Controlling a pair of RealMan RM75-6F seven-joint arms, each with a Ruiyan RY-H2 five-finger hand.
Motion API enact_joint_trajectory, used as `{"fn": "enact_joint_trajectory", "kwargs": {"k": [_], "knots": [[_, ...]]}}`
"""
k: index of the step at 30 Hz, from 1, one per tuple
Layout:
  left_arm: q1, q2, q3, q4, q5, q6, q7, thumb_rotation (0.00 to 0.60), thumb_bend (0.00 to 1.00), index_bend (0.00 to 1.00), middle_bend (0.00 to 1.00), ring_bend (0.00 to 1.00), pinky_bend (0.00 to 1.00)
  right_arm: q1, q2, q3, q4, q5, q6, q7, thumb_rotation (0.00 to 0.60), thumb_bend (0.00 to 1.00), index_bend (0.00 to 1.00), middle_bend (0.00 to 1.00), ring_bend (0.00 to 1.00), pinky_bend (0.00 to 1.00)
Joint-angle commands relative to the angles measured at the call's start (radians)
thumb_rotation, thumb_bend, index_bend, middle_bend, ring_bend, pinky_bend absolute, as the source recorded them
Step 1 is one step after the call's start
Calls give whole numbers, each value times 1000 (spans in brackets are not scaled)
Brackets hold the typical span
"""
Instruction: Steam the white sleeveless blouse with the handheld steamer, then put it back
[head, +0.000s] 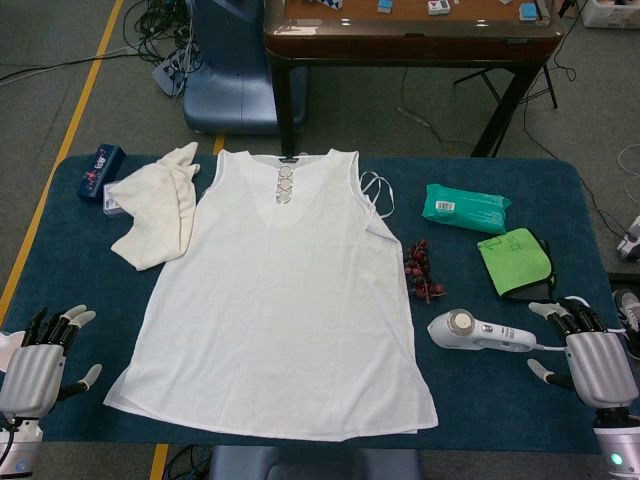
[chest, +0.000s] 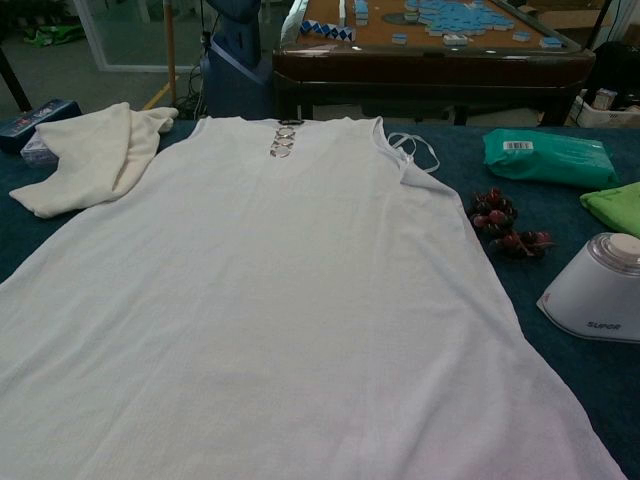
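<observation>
While the white sleeveless blouse (head: 285, 300) lies flat and smooth, neckline away from us, mid-desk (head: 500, 400), we see the handheld steamer (head: 480, 332) on its side just right of the hem. Only our head view shows the left hand (head: 40, 360) and right hand (head: 590, 355), both empty with fingers spread; the chest view shows lettering on the steamer.
</observation>
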Motion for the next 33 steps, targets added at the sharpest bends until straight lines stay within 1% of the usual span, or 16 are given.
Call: {"fn": "enact_joint_trajectory", "kwargs": {"k": [1, 8, 16, 20, 24, 30, 33], "knots": [[1, 1, 1, -2, 0, 1, 1, 600, 198, 182, 143, 124, 0, 5, 1, 0, -3, 1, -8, -3, 600, 13, 253, 297, 168, 178], [8, 4, 3, -5, 3, 11, 1, 600, 199, 182, 143, 124, 0, 13, 8, -3, -10, 6, -30, -5, 600, 13, 253, 297, 169, 178], [6, 9, 5, -12, 0, 2, 3, 600, 199, 182, 143, 124, 0, 46, 14, 1, -39, 73, -122, -69, 600, 26, 265, 297, 169, 178], [7, 9, 8, -8, -4, -4, -1, 600, 199, 183, 143, 124, 0, 71, -11, 15, -26, 119, -169, -97, 600, 47, 308, 307, 169, 178], [8, 8, 9, -4, -6, -6, -5, 600, 199, 182, 143, 124, 0, 97, -39, 25, -4, 164, -223, -113, 600, 94, 323, 312, 169, 178], [9, 4, 10, 5, -9, -8, -12, 600, 199, 183, 143, 124, 0, 135, -87, 39, 48, 220, -291, -117, 600, 99, 350, 324, 168, 178], [10, 3, 11, 9, -10, -8, -17, 600, 199, 182, 143, 124, 0, 151, -111, 45, 78, 243, -318, -115, 600, 159, 361, 332, 169, 178]]}}
